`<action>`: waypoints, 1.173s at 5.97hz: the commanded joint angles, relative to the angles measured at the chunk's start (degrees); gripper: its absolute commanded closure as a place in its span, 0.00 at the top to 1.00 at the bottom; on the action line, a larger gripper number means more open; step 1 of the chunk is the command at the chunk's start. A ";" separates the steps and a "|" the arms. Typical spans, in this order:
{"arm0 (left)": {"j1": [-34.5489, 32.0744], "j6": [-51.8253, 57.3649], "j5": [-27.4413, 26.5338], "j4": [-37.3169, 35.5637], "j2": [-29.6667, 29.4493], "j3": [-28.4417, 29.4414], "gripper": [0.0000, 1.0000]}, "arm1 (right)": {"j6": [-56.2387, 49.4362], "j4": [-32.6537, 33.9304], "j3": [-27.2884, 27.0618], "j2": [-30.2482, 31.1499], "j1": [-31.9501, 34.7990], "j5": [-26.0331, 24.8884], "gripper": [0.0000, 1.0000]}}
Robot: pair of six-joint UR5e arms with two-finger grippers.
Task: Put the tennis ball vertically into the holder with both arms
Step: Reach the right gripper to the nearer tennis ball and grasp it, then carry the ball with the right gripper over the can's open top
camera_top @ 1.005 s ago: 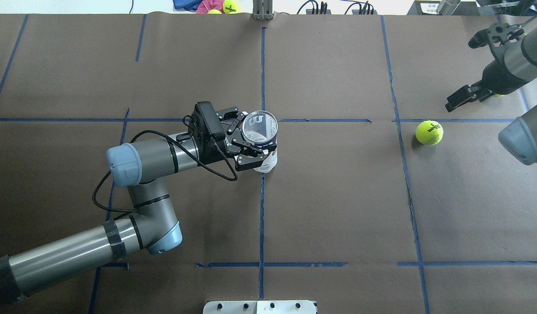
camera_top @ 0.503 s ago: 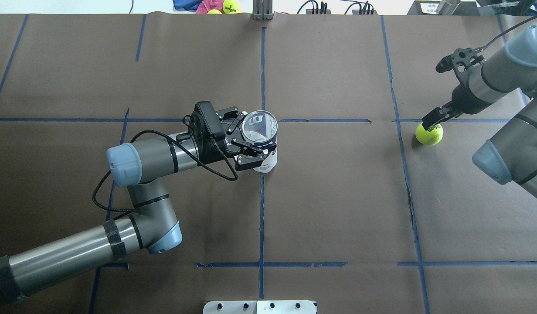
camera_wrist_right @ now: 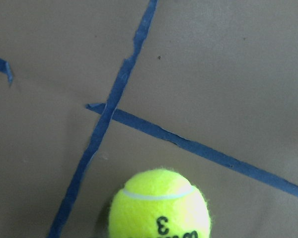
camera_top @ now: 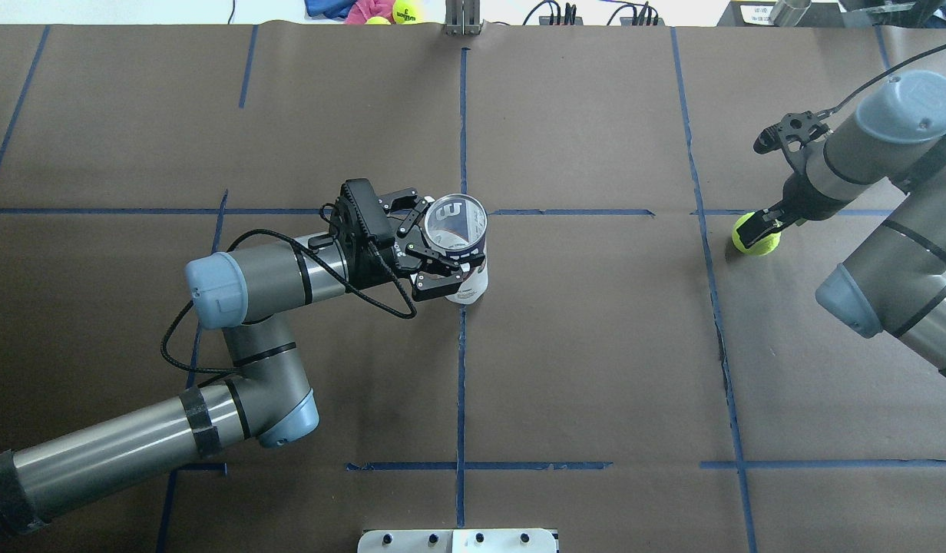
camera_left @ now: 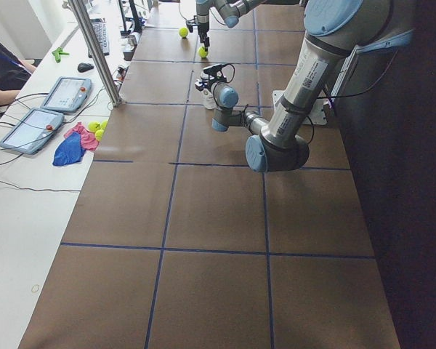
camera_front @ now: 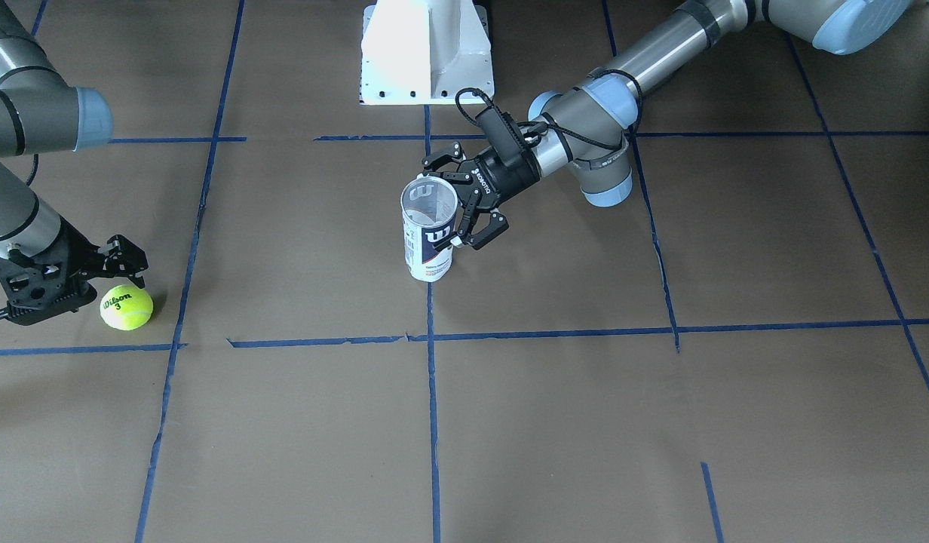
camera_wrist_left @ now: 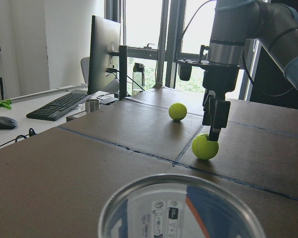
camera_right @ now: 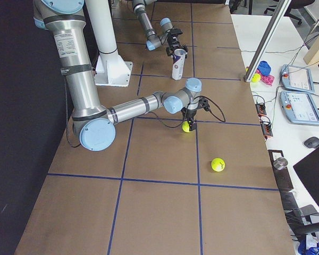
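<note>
The ball [camera_front: 126,306] is seen on the brown paper table [camera_top: 596,346], far out on the robot's right, just beside a blue tape line [camera_top: 707,253] and still on the surface. The right gripper [camera_front: 65,283] is placed directly over and beside it, pointing down; in the front view the ball sits just off the fingertips on the side toward the table's middle, and in the left wrist view one finger [camera_wrist_left: 216,119] is seen reaching down to the ball's top. The right fingers are spread wide, with nothing clamped between them. Whether the ball lies fully between them cannot be told.

The holder [camera_top: 459,246] is stood upright near the table centre, long axis vertical, open mouth up, and is clamped around its upper part by the left gripper [camera_top: 434,250], which comes in sideways. The holder is judged empty from the overhead view.

The ball is well apart from the holder, so the right arm is the nearer one by far. The coming move is judged to be a close on the ball, then a carry over the holder's mouth. A small offset of the fingers could let the ball roll away.

The table is covered in brown paper with a blue tape grid. A second ball [camera_right: 218,164] lies further out on the same side. Desks with a keyboard [camera_wrist_left: 59,106] and monitor [camera_wrist_left: 104,54] are seen past the table edge.
</note>
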State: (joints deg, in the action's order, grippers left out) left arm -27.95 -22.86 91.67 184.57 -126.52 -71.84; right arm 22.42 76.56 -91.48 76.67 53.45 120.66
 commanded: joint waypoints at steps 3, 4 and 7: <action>0.00 0.01 0.00 0.00 0.13 -0.05 0.95 | -0.10 0.00 3.50 -1.96 -1.24 -0.52 0.67; 0.00 0.01 0.00 0.00 0.13 -0.05 0.95 | 0.16 0.00 3.42 -2.05 -1.33 -0.52 0.30; 0.00 0.01 0.00 -0.09 0.22 0.03 0.95 | 9.51 0.87 -4.97 -4.51 -0.89 0.80 0.07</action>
State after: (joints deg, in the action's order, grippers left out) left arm -27.95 -22.85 91.67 184.49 -126.35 -71.83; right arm 27.06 76.96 -92.23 72.43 52.56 120.90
